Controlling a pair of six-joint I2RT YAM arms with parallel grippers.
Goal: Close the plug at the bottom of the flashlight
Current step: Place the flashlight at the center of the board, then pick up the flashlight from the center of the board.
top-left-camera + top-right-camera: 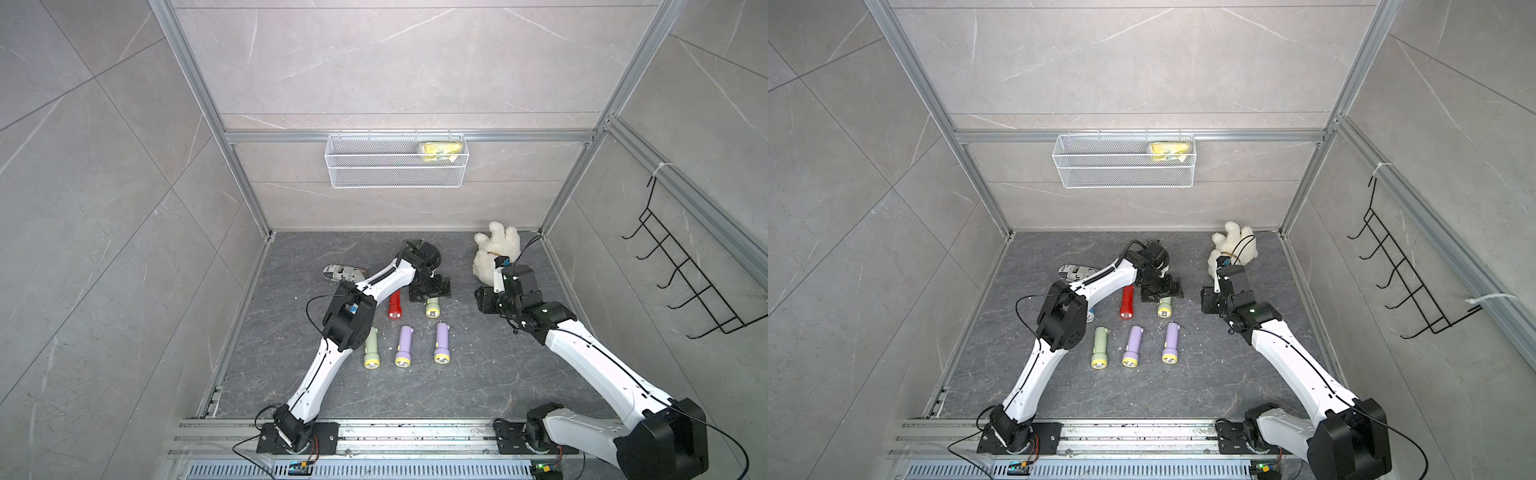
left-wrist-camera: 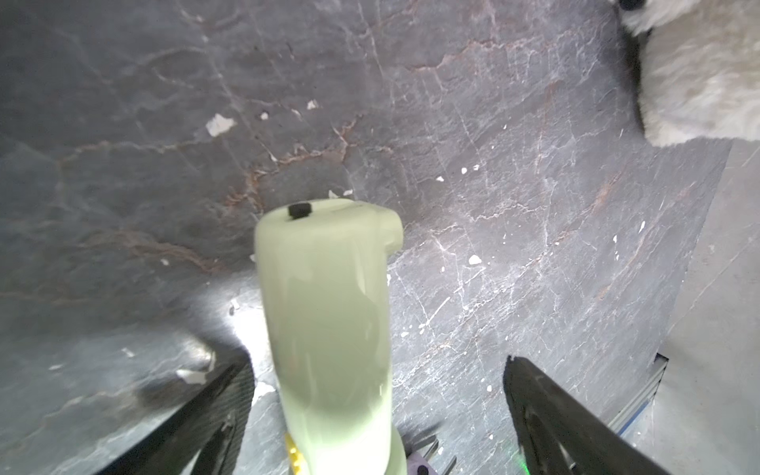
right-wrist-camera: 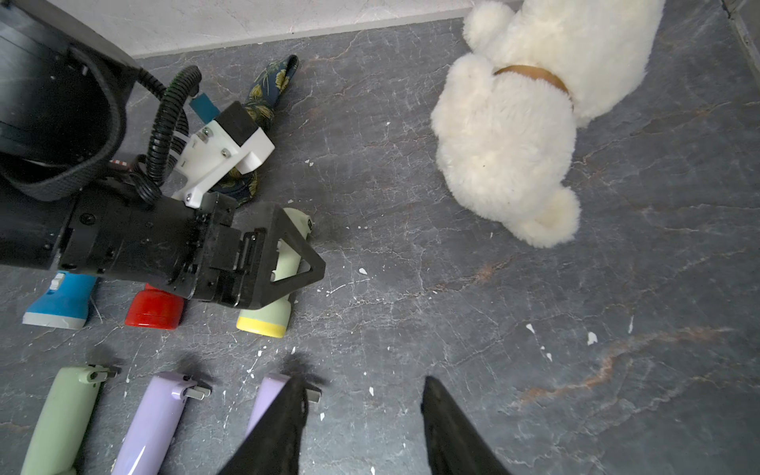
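A pale green flashlight (image 2: pixel 325 329) with a yellow head lies in the back row (image 1: pixel 433 308). My left gripper (image 2: pixel 376 370) stands open astride its body, and both fingers (image 2: pixel 222 395) are clear of it. Its bottom end (image 2: pixel 329 214) looks flush, with no prongs sticking out. My right gripper (image 3: pixel 365 384) hovers open and empty over the floor beside the right purple flashlight (image 3: pixel 267 399). In the front row, a green flashlight (image 3: pixel 61 415) and two purple ones (image 3: pixel 152 419) have metal plugs (image 3: pixel 197 392) sticking out.
A red flashlight (image 1: pixel 395 305) and a blue one (image 3: pixel 61 300) lie beside the left gripper (image 1: pixel 430 289). A white plush bear (image 1: pixel 496 255) sits behind the right gripper (image 1: pixel 482 301). A patterned cloth (image 1: pixel 345 274) lies at back left. A wire basket (image 1: pixel 397 162) hangs on the back wall.
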